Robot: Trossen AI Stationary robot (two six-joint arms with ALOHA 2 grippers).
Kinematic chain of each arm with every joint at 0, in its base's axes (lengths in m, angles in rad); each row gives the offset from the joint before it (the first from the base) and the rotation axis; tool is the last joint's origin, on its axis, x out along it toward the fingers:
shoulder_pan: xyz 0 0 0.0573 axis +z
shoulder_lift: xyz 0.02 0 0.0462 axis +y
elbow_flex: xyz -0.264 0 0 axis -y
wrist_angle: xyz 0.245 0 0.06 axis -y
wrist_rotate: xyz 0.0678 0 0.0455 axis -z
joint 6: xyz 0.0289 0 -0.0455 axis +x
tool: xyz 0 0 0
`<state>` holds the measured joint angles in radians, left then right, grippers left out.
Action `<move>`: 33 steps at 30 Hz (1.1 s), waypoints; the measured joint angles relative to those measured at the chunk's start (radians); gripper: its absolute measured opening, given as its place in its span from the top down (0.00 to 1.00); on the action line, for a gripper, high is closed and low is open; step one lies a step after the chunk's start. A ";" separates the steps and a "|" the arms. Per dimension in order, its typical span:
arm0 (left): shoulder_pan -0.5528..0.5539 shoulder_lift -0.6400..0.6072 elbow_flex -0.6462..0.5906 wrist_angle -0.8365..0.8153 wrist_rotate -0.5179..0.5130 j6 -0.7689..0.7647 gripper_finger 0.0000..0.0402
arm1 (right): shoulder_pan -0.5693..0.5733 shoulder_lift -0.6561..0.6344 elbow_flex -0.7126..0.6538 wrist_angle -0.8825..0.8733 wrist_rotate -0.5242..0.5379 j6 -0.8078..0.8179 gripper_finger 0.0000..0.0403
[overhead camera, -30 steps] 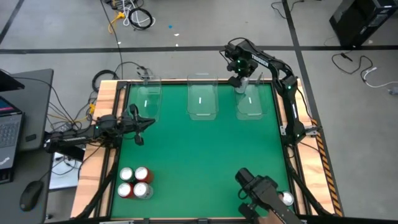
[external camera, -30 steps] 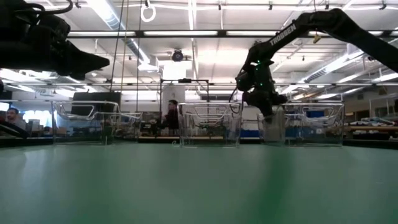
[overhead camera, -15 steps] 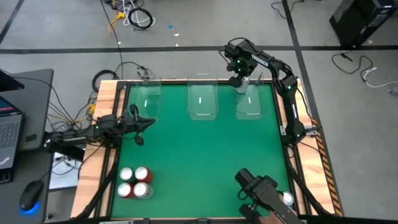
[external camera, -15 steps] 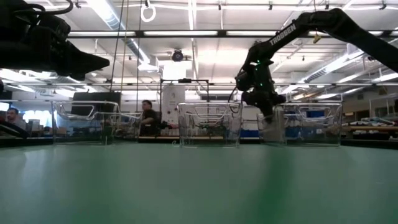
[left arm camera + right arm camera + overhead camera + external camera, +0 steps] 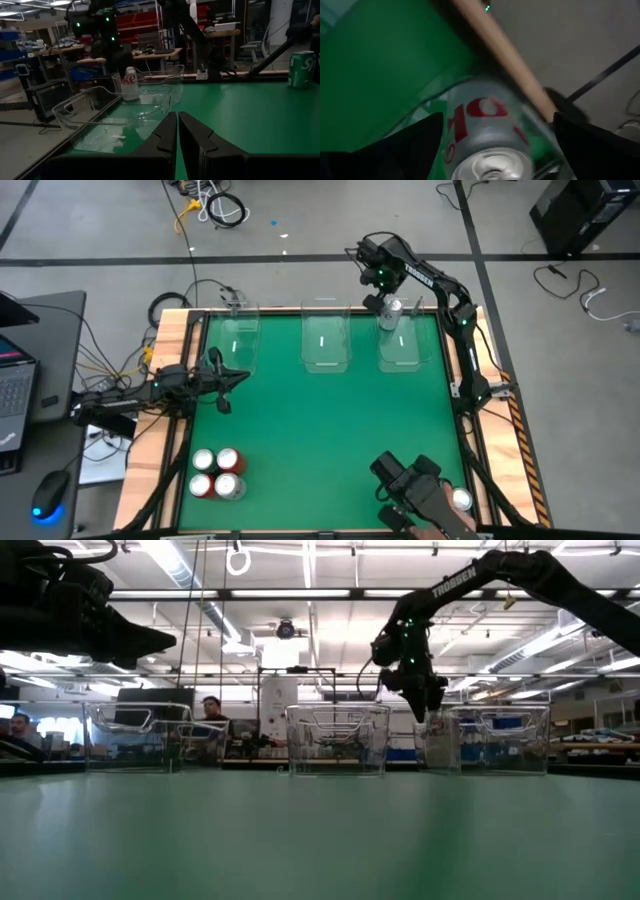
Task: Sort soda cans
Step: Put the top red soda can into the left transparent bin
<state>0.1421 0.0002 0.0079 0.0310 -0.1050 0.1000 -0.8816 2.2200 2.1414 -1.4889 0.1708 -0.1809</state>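
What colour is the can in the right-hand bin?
Silver-white with red lettering; the right wrist view shows it best.

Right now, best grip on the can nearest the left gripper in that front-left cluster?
Probably the side wall of the red can, taken from above. It stands upright, silver top up, but is packed against three other cans, so fingers only fit across its free sides. The left gripper, shut and hovering beside the left bin, must open first.

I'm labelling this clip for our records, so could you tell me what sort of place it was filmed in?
Most likely a robotics lab or workshop. Two robot arms work at a green table, loose cables lie on the bare floor, and behind the clear bins are workbenches, ceiling strip lights and a person.
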 joint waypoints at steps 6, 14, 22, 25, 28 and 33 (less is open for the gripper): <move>0.000 0.000 0.019 0.002 0.027 0.000 0.94 | 0.027 0.000 0.125 -0.006 0.023 0.001 0.06; 0.000 0.000 0.025 0.000 0.143 -0.014 0.94 | 0.085 -0.043 0.204 0.014 0.015 -0.003 0.06; 0.000 0.002 0.027 0.004 0.195 -0.038 0.99 | 0.187 -0.138 0.215 0.099 0.011 0.002 0.17; 0.000 0.019 0.028 0.040 0.195 -0.049 0.99 | 0.224 -0.164 0.215 0.134 -0.002 0.010 0.31; 0.000 0.061 0.060 0.043 0.195 -0.052 0.99 | 0.256 -0.171 0.215 0.151 -0.039 0.020 0.50; 0.000 0.192 0.156 0.044 0.195 -0.037 0.99 | 0.315 -0.171 0.215 0.199 -0.061 -0.002 0.88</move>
<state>0.1421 0.1926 0.1644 0.0754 0.0903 0.0627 -0.5663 2.0491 2.3566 -1.2896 0.1096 -0.1832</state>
